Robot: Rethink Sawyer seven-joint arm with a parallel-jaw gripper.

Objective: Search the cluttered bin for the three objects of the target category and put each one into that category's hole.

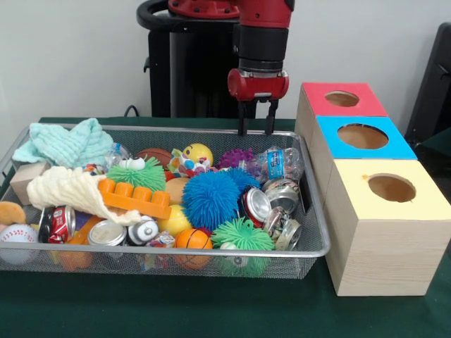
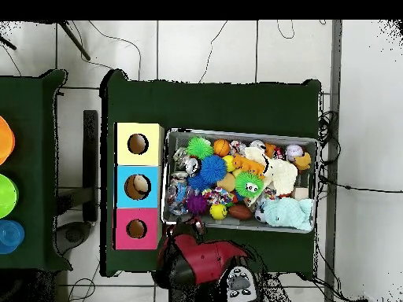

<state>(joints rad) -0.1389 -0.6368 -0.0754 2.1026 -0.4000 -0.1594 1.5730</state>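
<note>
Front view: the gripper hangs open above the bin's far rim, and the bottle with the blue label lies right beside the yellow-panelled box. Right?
Not quite. In the front view the bottle lies at the bin's far end, nearest the blue-panelled box, not the yellow one. The gripper does hang open above the far rim.

Overhead, the arm's red body hides the claw (image 1: 255, 118). In the bin (image 1: 318, 248), only 1 clear bottle (image 1: 282, 163) shows, at 1 o'clock; clutter buries anything else. The mint cloth (image 1: 67, 143) covers the 10 o'clock corner.
</note>
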